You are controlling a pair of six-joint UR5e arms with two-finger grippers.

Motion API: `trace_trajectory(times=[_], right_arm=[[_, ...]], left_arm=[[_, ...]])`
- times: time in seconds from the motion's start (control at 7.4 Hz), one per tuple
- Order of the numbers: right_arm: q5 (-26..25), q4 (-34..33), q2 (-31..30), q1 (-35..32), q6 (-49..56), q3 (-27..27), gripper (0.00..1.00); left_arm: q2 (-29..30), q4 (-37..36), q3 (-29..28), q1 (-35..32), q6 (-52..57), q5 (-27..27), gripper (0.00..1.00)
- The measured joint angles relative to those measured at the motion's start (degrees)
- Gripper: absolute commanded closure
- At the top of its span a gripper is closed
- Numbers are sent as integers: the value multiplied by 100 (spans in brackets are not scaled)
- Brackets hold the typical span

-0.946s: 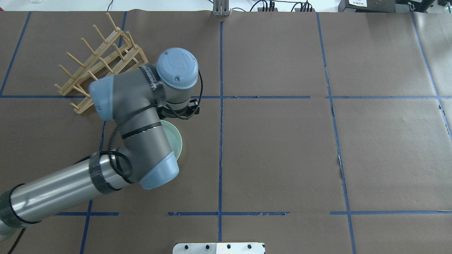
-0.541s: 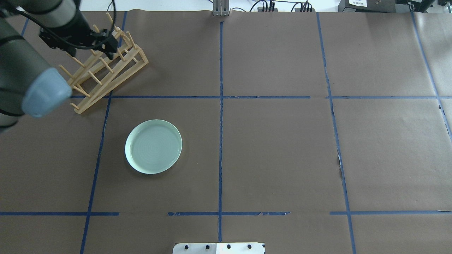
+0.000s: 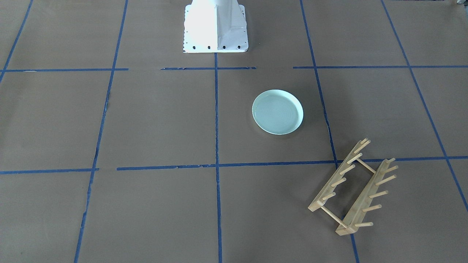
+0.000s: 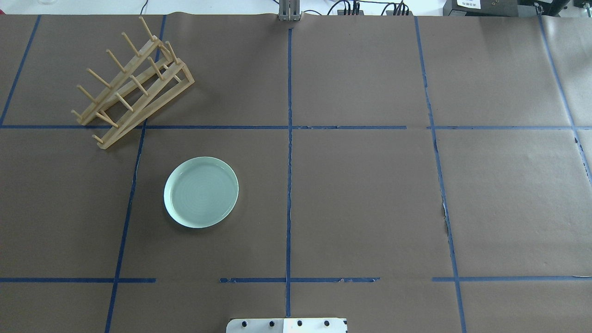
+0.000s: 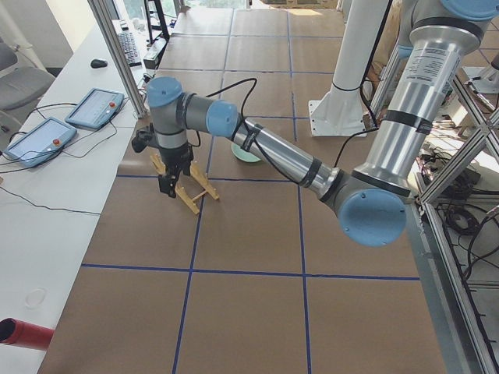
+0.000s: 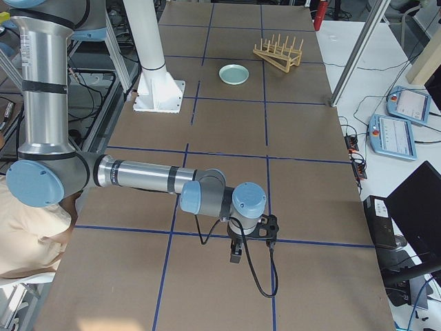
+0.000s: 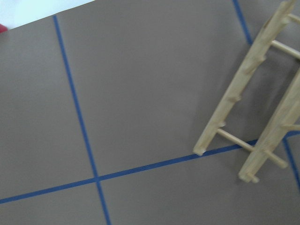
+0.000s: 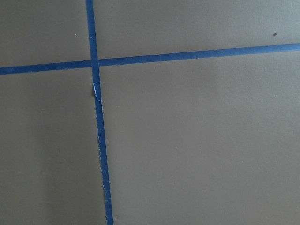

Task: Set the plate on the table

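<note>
The pale mint-green plate (image 4: 201, 192) lies flat on the brown paper-covered table (image 4: 370, 194), in the square left of the centre tape line. It also shows in the front view (image 3: 278, 111) and the exterior right view (image 6: 234, 72). No arm shows in the overhead or front view. In the exterior left view my left gripper (image 5: 173, 184) hangs over the wooden peg rack (image 5: 195, 195), away from the plate; I cannot tell whether it is open or shut. In the exterior right view my right gripper (image 6: 236, 254) hangs low over bare table, far from the plate; I cannot tell its state.
The wooden peg rack (image 4: 132, 83) stands at the far left of the table, behind the plate, and shows in the left wrist view (image 7: 253, 108). The white robot base (image 3: 215, 25) stands at the table's near edge. Blue tape lines (image 4: 289, 138) cross the paper.
My left arm, which was over the plate, has swung back left past the rack and out of the overhead view. The plate stays flat on the table.
</note>
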State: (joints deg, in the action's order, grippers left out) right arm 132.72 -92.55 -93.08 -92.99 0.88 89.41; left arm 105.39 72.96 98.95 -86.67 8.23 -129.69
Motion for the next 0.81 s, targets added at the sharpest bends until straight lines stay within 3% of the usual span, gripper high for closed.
trace_trajectory(times=[0.41, 0.81], right_arm=[[0, 0, 0, 0, 0, -1, 0], [0, 0, 0, 0, 0, 3, 0]], left_arm=[[-1195, 464, -409, -384, 524, -400, 0], [-1321, 800, -521, -488, 507, -387, 0]])
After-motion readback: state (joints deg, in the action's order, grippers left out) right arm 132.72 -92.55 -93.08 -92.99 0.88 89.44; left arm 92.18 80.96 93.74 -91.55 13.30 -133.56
